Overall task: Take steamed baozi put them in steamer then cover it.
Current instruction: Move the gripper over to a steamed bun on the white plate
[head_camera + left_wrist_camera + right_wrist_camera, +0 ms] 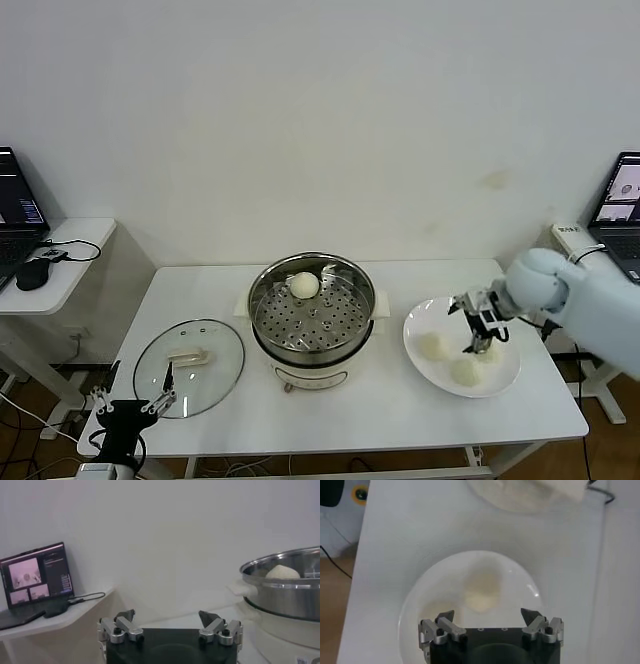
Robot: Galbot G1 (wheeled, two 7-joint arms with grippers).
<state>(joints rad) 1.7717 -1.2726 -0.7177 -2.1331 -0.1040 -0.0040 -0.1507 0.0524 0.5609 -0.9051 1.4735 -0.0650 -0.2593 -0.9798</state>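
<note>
The steamer (pixel 312 318) stands mid-table with one baozi (pixel 304 285) on its perforated tray at the back. Three more baozi (pixel 433 346) lie on a white plate (pixel 420 325) to its right. My right gripper (pixel 482 342) is open and empty, just above the plate's buns. In the right wrist view its jaws (pixel 487 615) stand wide apart with a baozi (pixel 481 592) beyond them on the plate (pixel 520 585). The glass cover (pixel 189 366) lies flat at the table's left. My left gripper (pixel 140 402) is open and parked near the front left corner.
The left wrist view shows the open left gripper (pixel 167 616), the steamer's steel wall (pixel 285 592) with the baozi (pixel 282 572) inside, and a laptop (pixel 35 577) on a side table. Another laptop (pixel 620 200) stands at the far right.
</note>
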